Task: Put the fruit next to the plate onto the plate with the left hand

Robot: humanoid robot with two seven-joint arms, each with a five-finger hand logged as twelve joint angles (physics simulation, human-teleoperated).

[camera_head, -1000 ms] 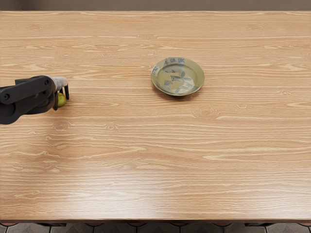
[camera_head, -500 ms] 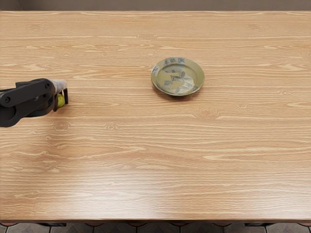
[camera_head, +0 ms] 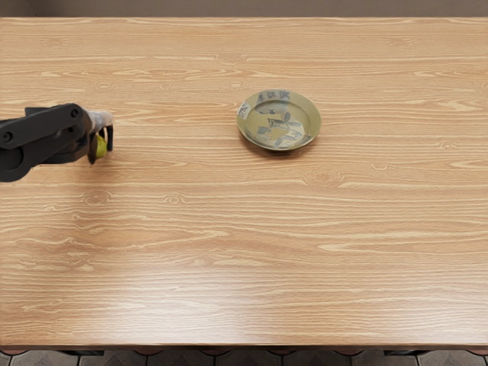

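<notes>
The fruit point(camera_head: 100, 146), small and yellow-green, sits between my fingers point(camera_head: 110, 139), which are curled down around it. One dark finger closes it off on the outer side and the rest of my left hand point(camera_head: 96, 133) covers it from above and behind. I read that as a clamped grip, wrapped from the top so the fruit cannot roll out when I carry it.

The plate point(camera_head: 242, 114) is well apart from my fingers, far out past my fingertips across bare table point(camera_head: 244, 252). So the fruit is nowhere near its place, and nearly all of the carry is left. The plate's patterned bowl faces up with nothing on it, ready to receive.

Much is hard to read. Only a sliver of the fruit shows, so I cannot name its kind. I also cannot tell whether it rests on the wood under my fingers or hangs just clear of it. My thumb is hidden behind the fruit and palm. My dark forearm is cut off at the picture's edge, and my right hand does not show at all.
</notes>
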